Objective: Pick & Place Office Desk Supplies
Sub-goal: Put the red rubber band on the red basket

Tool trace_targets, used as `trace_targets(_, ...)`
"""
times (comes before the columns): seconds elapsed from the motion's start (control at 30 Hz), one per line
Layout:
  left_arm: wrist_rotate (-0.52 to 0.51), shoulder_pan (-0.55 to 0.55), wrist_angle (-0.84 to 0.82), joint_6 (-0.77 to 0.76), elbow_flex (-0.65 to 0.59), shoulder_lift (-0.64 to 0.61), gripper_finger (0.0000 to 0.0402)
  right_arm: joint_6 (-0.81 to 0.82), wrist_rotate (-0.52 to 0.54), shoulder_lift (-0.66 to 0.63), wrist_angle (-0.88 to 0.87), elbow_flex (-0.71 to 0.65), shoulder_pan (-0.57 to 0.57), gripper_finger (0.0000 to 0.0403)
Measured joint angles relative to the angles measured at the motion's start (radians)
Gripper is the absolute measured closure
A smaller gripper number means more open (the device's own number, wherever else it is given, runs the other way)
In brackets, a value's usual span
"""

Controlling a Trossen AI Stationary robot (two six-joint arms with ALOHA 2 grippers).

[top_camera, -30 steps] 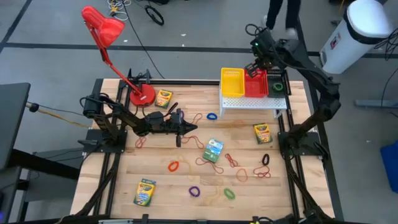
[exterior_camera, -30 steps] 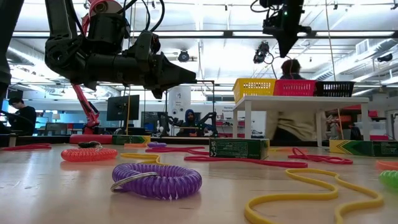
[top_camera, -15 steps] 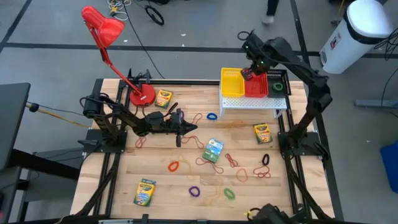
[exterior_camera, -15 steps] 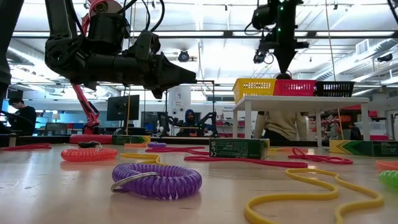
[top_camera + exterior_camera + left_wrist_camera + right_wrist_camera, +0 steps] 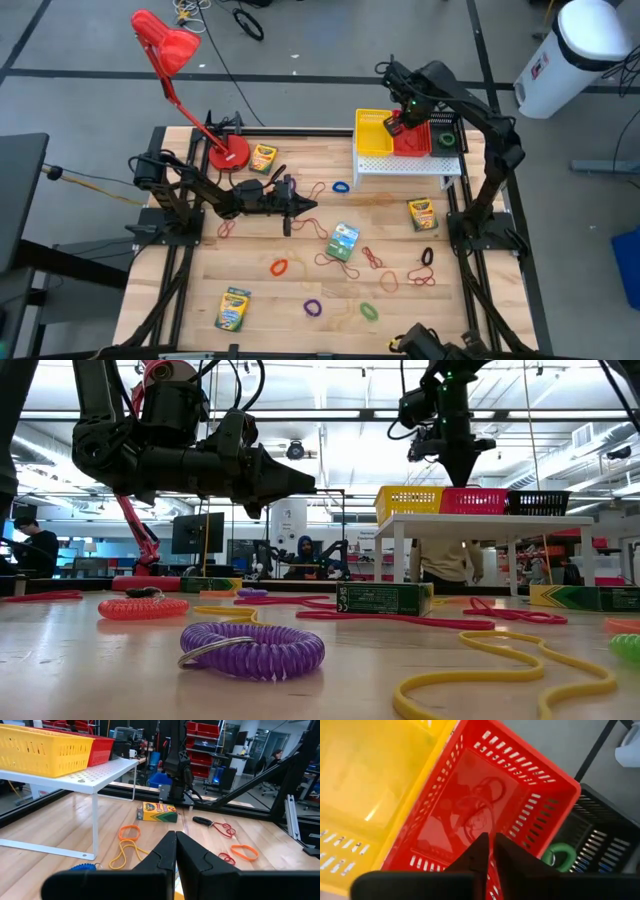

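Three mesh baskets, yellow point(image 5: 372, 130), red point(image 5: 417, 142) and black point(image 5: 449, 128), stand side by side on a white shelf point(image 5: 405, 166) at the table's far right. My right gripper point(image 5: 491, 842) hangs over the red basket point(image 5: 520, 785), pointing down, its fingers a narrow gap apart with nothing seen between them. Red rubber-band loops point(image 5: 481, 815) lie on the basket's floor below it. My left gripper point(image 5: 303, 208) hovers level over the table's middle left, shut and holding nothing. Crayon boxes point(image 5: 263, 158) point(image 5: 422, 214) point(image 5: 233, 309) and coloured loops point(image 5: 345, 262) lie on the wood.
A red desk lamp point(image 5: 190, 80) stands on its base at the far left corner. A green loop point(image 5: 559, 855) lies in the black basket. A green box point(image 5: 343, 241) lies mid-table. A purple coil point(image 5: 252, 648) and a yellow loop point(image 5: 500, 670) lie near the front edge.
My right gripper has come from beyond the shelf's far edge toward the table's left and near side and has sunk. It has tipped further nose-down and now hangs over the red basket.
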Motion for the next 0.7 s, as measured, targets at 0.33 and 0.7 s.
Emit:
trace_targets(0.33, 0.0, 0.0, 0.0, 0.0, 0.0, 0.0, 0.0388, -0.022, -0.002, -0.011, 0.0, 0.0, 0.005, 0.0304)
trace_targets(0.7, 0.0, 0.0, 0.0, 0.0, 0.0, 0.0, 0.0388, -0.027, -0.039, -0.012, 0.024, 0.0, -0.004, 0.0229)
